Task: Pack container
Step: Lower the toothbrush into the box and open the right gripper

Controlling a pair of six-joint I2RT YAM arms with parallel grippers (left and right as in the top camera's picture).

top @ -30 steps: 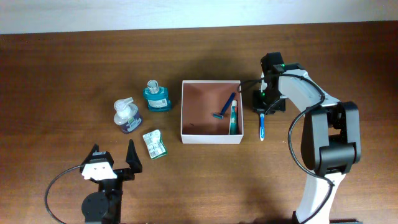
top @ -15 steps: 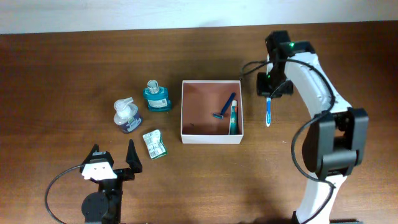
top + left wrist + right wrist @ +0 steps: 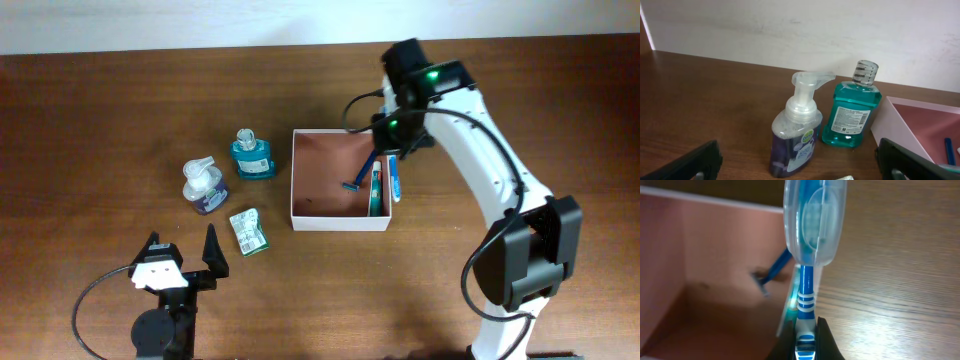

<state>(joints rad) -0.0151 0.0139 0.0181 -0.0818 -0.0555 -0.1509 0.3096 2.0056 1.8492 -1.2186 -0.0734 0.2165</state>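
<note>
The container [image 3: 320,170] is a square white box with a pinkish-brown inside, at the middle of the table. A blue razor [image 3: 360,172] and a green tube [image 3: 376,192] lie in its right part. My right gripper [image 3: 393,145] is shut on a blue toothbrush [image 3: 395,180], which hangs over the container's right wall. In the right wrist view the toothbrush [image 3: 807,280] points away from the gripper [image 3: 806,340], with its capped head above the container [image 3: 715,270] edge. My left gripper [image 3: 183,250] stands open near the front left, holding nothing.
A purple pump bottle [image 3: 204,186], a teal bottle [image 3: 252,155] and a small green packet [image 3: 249,231] stand left of the container. The left wrist view shows the pump bottle [image 3: 797,135] and teal bottle [image 3: 852,112] ahead of the open fingers [image 3: 910,157].
The right arm has lifted the toothbrush from the table right of the container and carried it left, over the container's right wall. The left arm has not moved.
</note>
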